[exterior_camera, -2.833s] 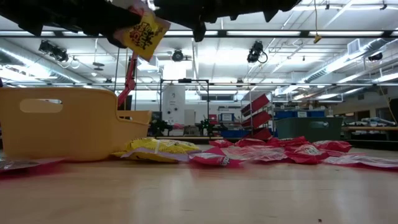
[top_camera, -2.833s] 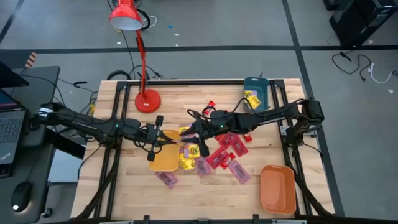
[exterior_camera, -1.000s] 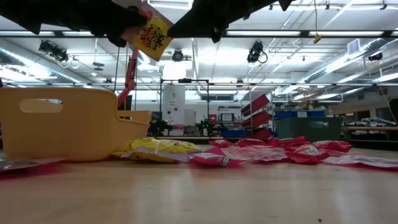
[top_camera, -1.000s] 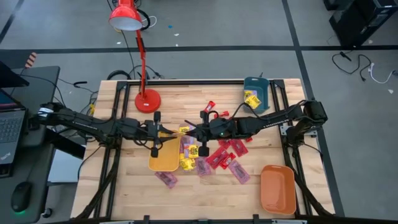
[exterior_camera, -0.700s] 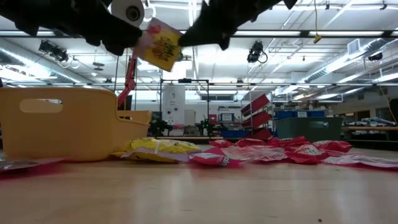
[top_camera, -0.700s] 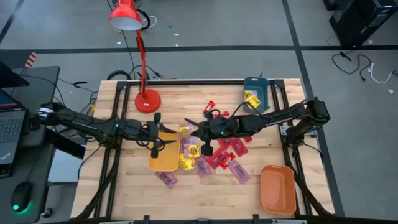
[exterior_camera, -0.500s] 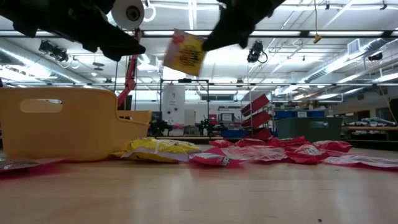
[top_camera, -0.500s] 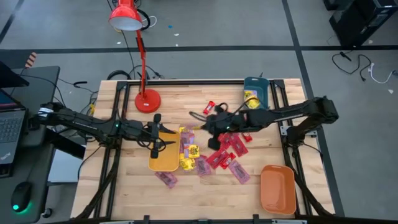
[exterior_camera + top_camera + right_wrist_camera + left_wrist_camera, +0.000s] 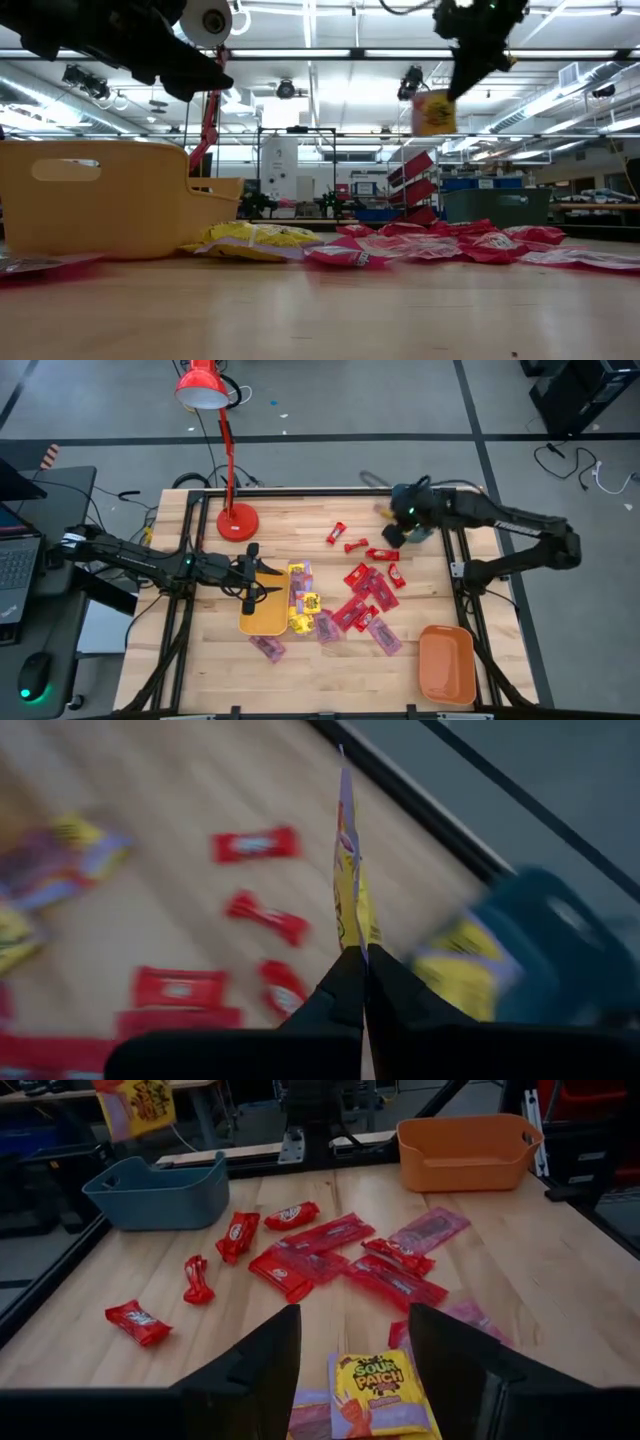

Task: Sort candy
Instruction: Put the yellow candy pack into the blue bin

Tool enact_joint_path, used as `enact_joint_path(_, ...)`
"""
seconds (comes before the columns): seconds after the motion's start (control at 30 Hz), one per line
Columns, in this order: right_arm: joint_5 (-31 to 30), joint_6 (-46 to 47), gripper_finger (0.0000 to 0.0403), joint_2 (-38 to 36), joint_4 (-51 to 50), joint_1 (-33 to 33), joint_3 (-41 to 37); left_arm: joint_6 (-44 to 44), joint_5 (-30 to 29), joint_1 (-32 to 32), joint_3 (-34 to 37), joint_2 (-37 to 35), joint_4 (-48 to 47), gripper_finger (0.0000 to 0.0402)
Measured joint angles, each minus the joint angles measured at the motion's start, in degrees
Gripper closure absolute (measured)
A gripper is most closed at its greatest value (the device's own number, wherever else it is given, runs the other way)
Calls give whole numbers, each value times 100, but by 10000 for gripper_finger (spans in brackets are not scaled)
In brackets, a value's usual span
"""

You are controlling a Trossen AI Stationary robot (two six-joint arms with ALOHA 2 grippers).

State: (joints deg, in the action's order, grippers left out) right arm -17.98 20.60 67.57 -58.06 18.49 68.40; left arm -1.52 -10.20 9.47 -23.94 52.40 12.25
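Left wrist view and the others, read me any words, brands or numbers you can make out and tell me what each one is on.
"SOUR PATCH": on the yellow packet lying between the left claw's open fingers.
Yellow packet hanging from the right claw above the teal tray: dark print, too blurred to read.
Red wrapped sweets on the table: pale logos, too small to read.
High, low and right wrist views: nothing readable.

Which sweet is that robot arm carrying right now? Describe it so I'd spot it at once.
Find the teal tray at the table's far right corner. Beside it, the right gripper holds a yellow packet with dark print, pinched by its edge above the wood. It is the only sweet hanging in the air; every other one lies on the table or in a tray.
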Motion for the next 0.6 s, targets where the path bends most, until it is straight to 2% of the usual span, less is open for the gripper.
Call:
enact_joint_path(0.27,117,607,403,-114,-649,1653,-3,25,2,0,-1,0,27,211)
enact_joint_path(0.43,687,60,403,41,-453,2439,-105,28,2,0,-1,0,14,211)
enact_joint_path(0.6,1002,-523,403,293,-56,2918,-416,31,2,0,-2,0,-2,211)
